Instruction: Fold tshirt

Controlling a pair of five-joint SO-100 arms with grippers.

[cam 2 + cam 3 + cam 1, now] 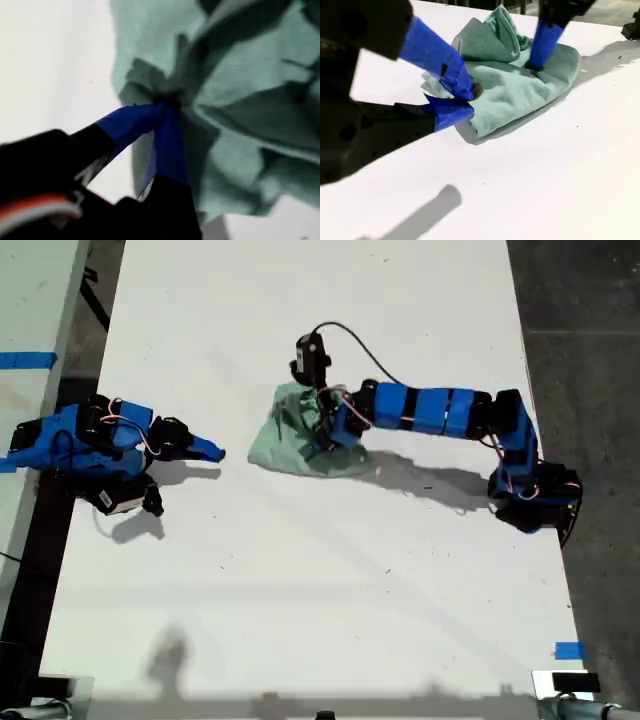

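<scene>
Exterior view: overhead, looking straight down on the white table (300, 590); both arms in frame.

First wrist view: very close, looking along my first gripper (167, 102) down onto the tshirt (240, 75), which fills most of the frame.

Second wrist view: low, near table level, looking past my second gripper (465, 102) across the table toward the tshirt (520, 90).

Shared by all three views: the tshirt (290, 440); the second wrist view also catches my first gripper (536, 64) on it.
</scene>
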